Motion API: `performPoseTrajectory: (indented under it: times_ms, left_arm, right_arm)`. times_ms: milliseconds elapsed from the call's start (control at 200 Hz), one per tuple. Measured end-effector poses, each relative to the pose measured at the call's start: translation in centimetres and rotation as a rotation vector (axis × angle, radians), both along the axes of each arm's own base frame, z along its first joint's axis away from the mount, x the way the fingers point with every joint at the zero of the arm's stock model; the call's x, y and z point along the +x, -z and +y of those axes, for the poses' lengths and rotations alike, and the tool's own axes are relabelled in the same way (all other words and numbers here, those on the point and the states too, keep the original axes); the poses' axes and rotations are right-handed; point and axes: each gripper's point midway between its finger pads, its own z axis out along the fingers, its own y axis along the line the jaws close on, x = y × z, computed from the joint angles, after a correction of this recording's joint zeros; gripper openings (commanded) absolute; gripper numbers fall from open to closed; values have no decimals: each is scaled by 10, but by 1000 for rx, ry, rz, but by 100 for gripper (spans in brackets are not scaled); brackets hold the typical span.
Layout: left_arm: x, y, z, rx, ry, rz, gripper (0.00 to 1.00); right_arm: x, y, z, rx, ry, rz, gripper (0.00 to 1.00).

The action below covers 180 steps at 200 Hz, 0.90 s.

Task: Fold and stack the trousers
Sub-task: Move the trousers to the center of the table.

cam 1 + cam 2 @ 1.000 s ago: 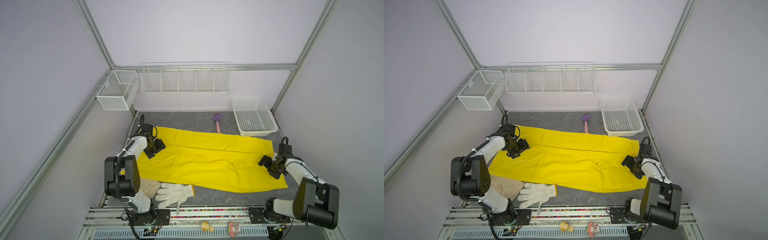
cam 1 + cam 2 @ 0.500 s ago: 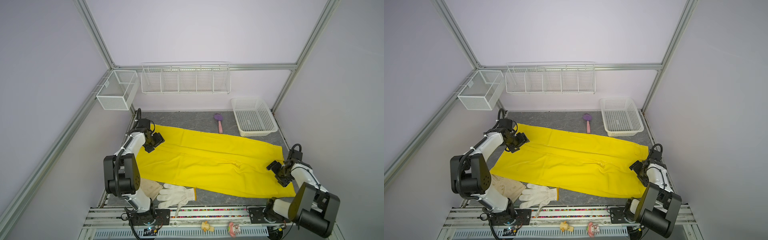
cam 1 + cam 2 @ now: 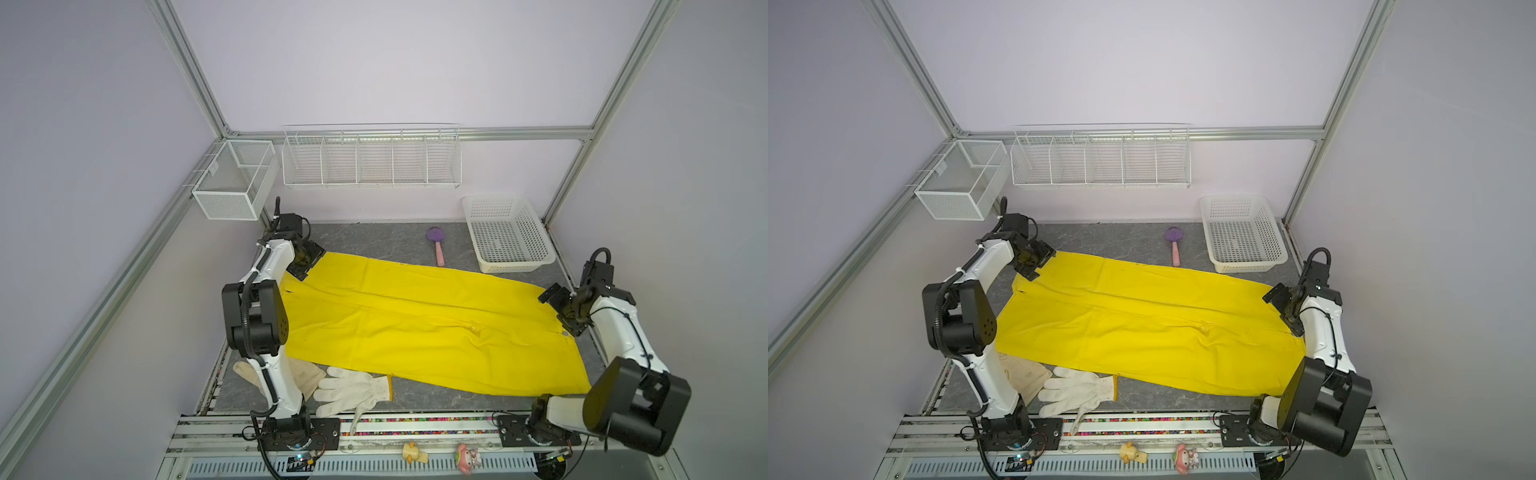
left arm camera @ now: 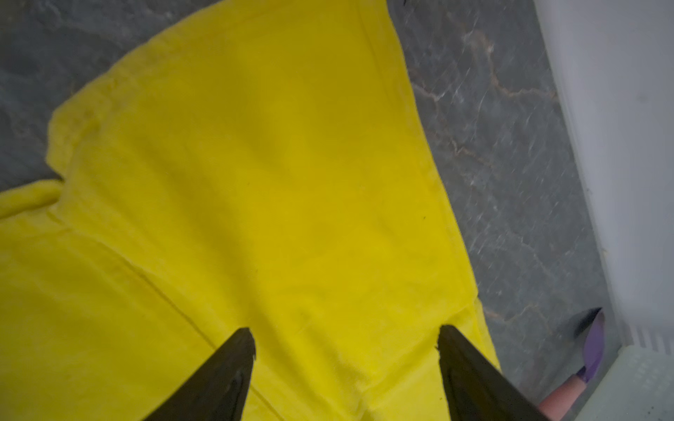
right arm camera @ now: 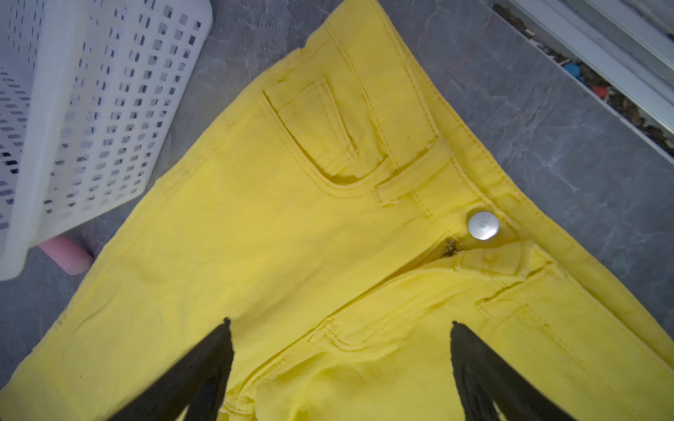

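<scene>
Yellow trousers (image 3: 415, 328) lay flat, full length across the grey tabletop (image 3: 374, 241). Above the far cuff (image 4: 73, 145) the left gripper (image 3: 306, 262) stood spread. Above the waistband (image 5: 419, 109), near the button (image 5: 483, 226), the right gripper (image 3: 561, 311) stood likewise. Neither pinched cloth. Likely next: pinch both far edges together, lift evenly, lay leg on leg.

The bright yellow long-legged cloth trousers (image 3: 415, 328) lie unfolded and flat, front up, slantwise across the grey marbled counter (image 3: 374, 239). The legs run side by side toward the left arm's side. The waistband lies at the right, with a round silver button (image 5: 483, 225) and a bit of zip showing beside it.
</scene>
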Motion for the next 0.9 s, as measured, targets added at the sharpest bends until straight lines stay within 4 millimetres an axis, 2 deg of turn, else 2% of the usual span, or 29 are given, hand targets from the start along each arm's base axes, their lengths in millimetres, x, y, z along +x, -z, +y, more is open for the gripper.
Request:
performPoseTrajectory:
  times_ms: [95, 175, 355, 545, 900]
  left_arm:
    - [29, 2, 1, 3, -44, -10, 78]
    - [51, 8, 2, 4, -72, -8, 77]
    - [83, 29, 5, 8, -102, 9, 76]
    - [99, 50, 16, 52, -126, 37, 72]
    - [115, 73, 41, 155, -104, 48, 69]
  right_arm:
    - [18, 8, -6, 31, 37, 40, 93]
    - [24, 19, -10, 51, 76, 78, 93]
    - [39, 23, -23, 63, 147, 100, 90]
    - [46, 32, -43, 84, 225, 120, 90]
    - [57, 43, -54, 67, 242, 169, 90]
